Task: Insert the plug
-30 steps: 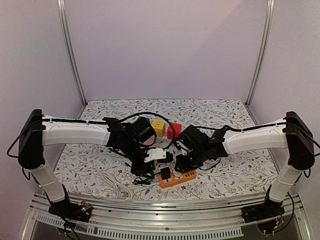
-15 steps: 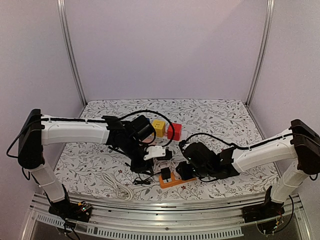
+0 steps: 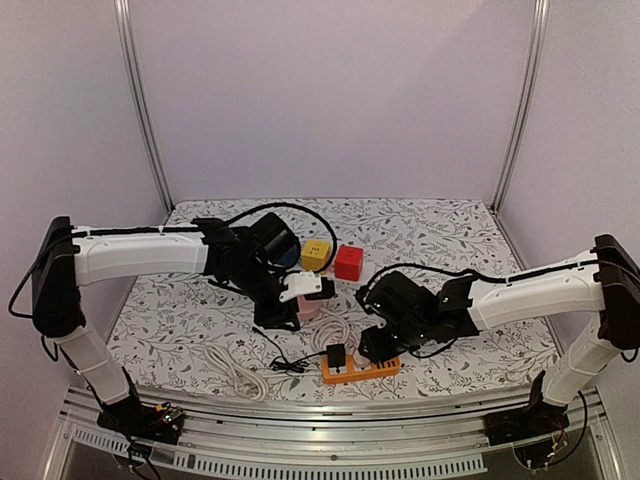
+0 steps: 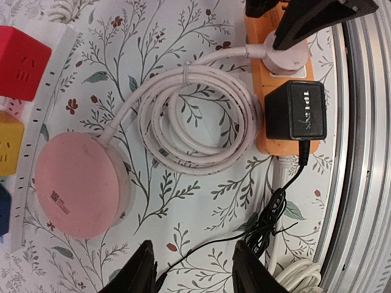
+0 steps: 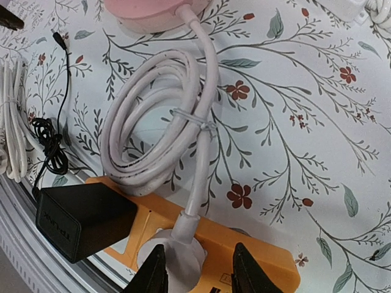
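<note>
Right claw (image 5: 200,246) is low; plug (image 5: 175,256) sits under one of its fingers.

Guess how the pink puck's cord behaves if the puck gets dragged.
The cord looks floppy, but a tie bundles the coil, so it would probably slide as one clump. Its plug sits in the strip, so a drag would likely tug the strip. The puck is flat, unlikely to tip.

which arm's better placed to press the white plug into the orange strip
Right. The right gripper sits over the white plug at the orange strip, one finger over it, the other off to its side. The left gripper hovers open over the cloth, apart from the plug.
</note>
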Action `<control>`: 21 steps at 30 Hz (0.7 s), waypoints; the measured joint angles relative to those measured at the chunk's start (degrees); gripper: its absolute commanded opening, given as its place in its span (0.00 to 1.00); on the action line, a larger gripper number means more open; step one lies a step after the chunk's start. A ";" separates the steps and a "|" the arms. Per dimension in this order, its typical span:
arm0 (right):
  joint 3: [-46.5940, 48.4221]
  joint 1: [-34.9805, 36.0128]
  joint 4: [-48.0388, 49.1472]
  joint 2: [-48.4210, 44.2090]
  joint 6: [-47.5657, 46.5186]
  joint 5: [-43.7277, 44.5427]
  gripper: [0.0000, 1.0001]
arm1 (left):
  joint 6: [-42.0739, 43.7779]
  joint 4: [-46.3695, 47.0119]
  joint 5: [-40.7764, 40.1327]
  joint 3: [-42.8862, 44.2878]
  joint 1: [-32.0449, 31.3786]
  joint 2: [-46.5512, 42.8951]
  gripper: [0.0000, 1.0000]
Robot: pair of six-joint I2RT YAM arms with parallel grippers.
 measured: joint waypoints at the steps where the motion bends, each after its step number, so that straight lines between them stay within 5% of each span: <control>1: 0.42 -0.35 -1.14 -0.13 -0.33 -0.76 0.35 | 0.07 -0.11 -0.09 0.00 0.13 -0.24 0.42; 13: 1.79 -1.40 -7.21 -2.14 -2.34 -7.85 0.36 | 0.35 -0.35 -0.37 0.00 0.90 -2.40 0.42; 21: 2.08 -2.40 -6.73 0.52 -1.75 -9.01 0.23 | 0.50 -0.39 -0.39 0.00 1.49 -2.40 0.42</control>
